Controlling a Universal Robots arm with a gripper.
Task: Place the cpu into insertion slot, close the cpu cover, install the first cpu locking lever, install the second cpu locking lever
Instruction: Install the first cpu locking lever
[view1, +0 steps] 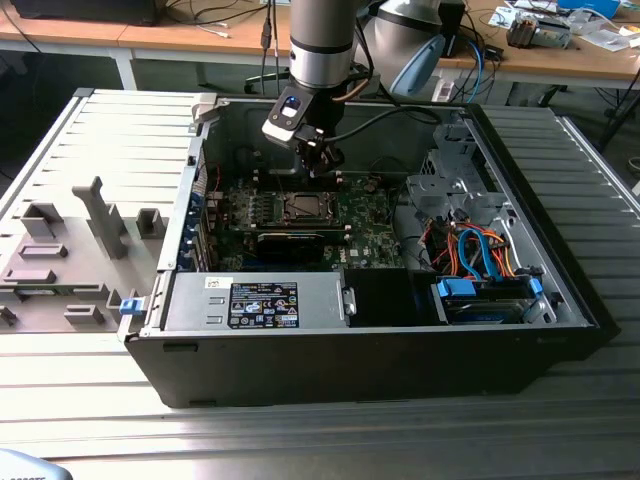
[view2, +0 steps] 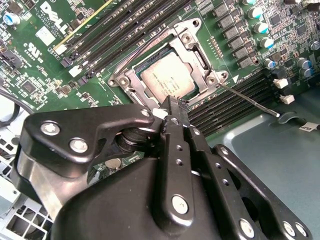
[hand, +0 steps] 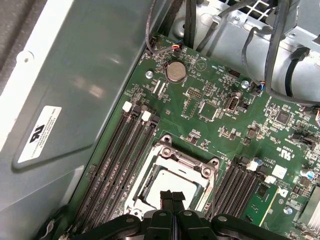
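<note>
The cpu lies in the insertion slot on the green board, its pale silver face up. The grey metal cpu cover lies flat around it as a frame. One thin wire lever juts out from the socket over the memory slots, and another curves along the opposite side. My gripper hangs just above the socket's edge with its black fingers pressed together and nothing between them. In the first wrist view the gripper hovers over the cpu and cover. The exterior view has the gripper above the socket.
The board sits deep inside an open computer case with metal walls all round. Memory slots flank the socket. Cable bundles and a drive cage lie at the exterior view's right. A power supply fills the front. A grey fixture tray stands outside.
</note>
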